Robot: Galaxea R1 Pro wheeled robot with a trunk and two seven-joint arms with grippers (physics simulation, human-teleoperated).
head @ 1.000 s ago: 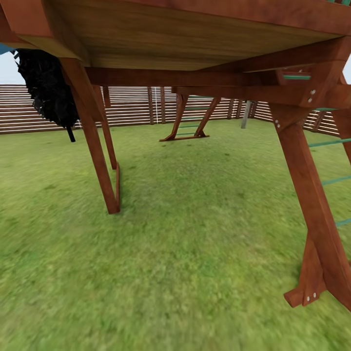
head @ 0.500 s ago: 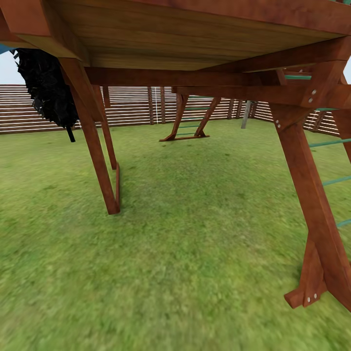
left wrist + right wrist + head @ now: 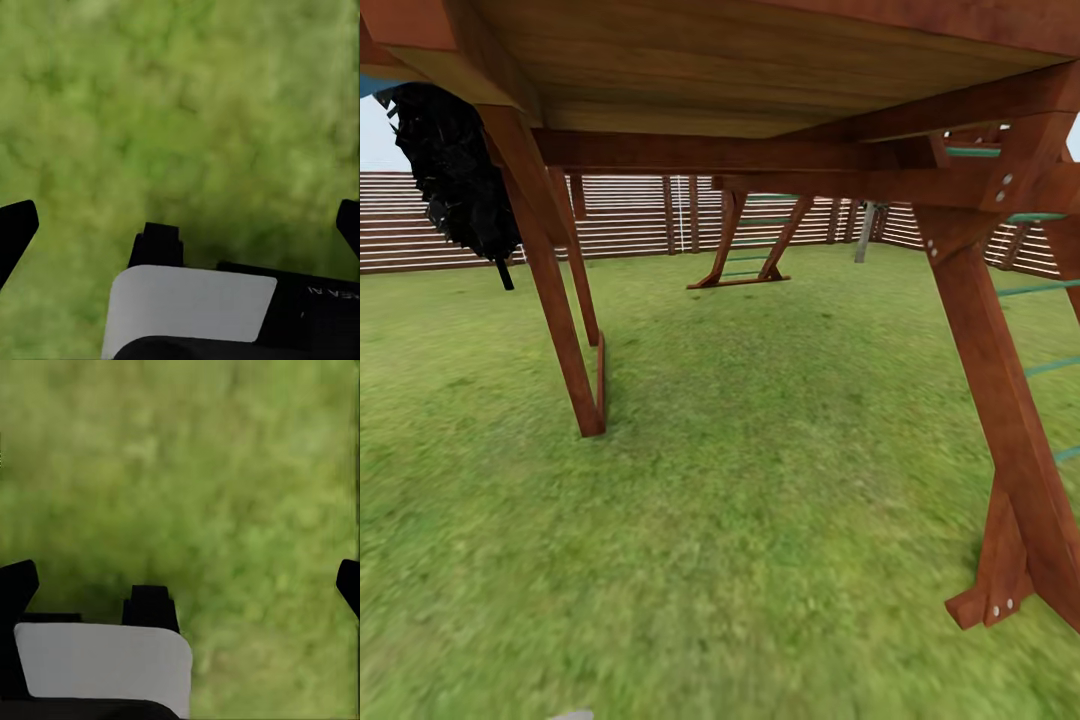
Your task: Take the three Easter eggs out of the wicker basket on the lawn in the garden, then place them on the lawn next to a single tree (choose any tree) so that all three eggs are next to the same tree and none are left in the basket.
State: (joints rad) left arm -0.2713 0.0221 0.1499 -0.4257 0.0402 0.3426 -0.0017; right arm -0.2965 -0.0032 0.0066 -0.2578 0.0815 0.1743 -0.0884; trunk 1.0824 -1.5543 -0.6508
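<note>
Ahead on the lawn (image 3: 760, 500), the playset (image 3: 980, 380) legs stand close.

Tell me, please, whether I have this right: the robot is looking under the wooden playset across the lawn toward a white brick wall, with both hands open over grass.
One detail is wrong: the head view shows a brown slatted wooden fence, not a white brick wall. The rest holds: the playset stands overhead, the lawn spreads ahead, and the left hand and right hand are open over grass.
</note>
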